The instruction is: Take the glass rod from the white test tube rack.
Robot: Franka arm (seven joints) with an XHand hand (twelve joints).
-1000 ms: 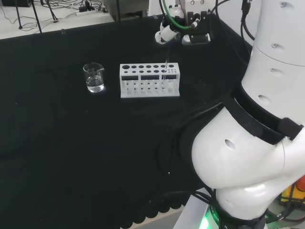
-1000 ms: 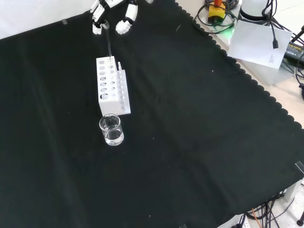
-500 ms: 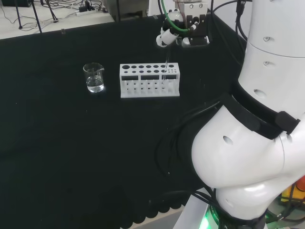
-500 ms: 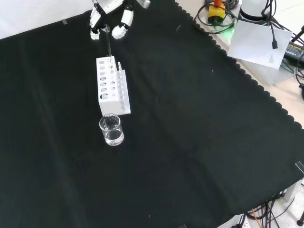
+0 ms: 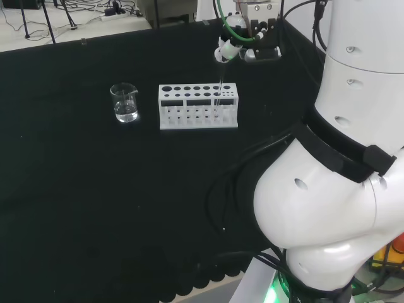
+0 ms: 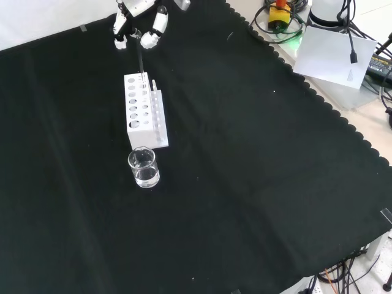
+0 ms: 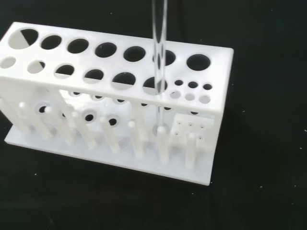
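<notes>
Black cloth (image 6: 245,184) over the bench — pale floor (image 5: 57,28) beyond

The hand (image 6: 139,23) has closed in over the glass rod (image 7: 159,57) (fingers narrowing).

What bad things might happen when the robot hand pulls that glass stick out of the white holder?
The glass rod stands in a hole of the white test tube rack, and the hand is at its top end. If the hand pulls at a slant, the rod could catch on the hole's edge and tip or drag the light rack. The thin, smooth rod might also slip from the fingers and drop. The beaker stands close to the rack, so a sliding rack could bump it.
</notes>
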